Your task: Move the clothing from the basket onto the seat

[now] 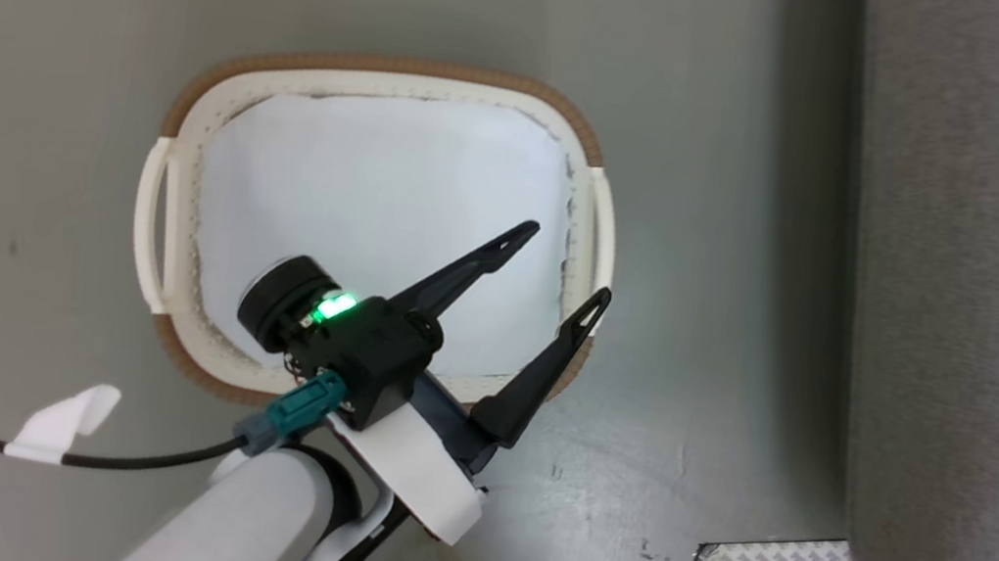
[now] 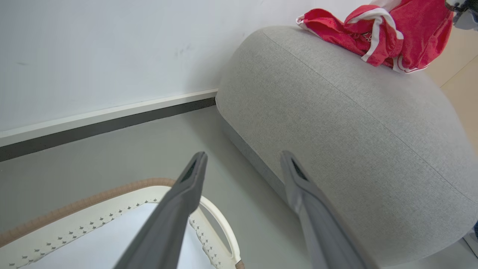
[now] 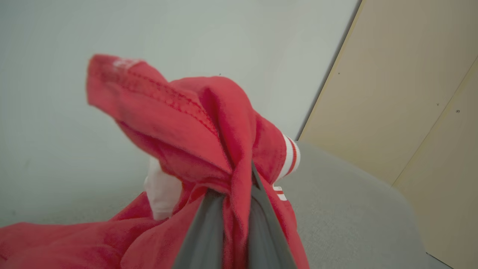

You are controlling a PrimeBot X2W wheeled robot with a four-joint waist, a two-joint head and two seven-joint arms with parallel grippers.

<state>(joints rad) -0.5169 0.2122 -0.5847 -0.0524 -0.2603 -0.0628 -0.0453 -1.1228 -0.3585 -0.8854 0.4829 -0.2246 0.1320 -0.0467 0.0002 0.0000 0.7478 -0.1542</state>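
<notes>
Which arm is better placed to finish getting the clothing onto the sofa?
Right. The right gripper is shut on the red clothing over the grey sofa. The left gripper hangs open above the basket and its white liner.

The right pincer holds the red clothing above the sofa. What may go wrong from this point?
1. The clothing wraps the fingers of the right pincer, so it may cling when the jaws open and be pulled off the sofa.
2. The left wrist view shows it near the sofa's rounded edge; it might slide to the floor.
3. The open left pincer hangs over the basket rim and could knock it.
</notes>
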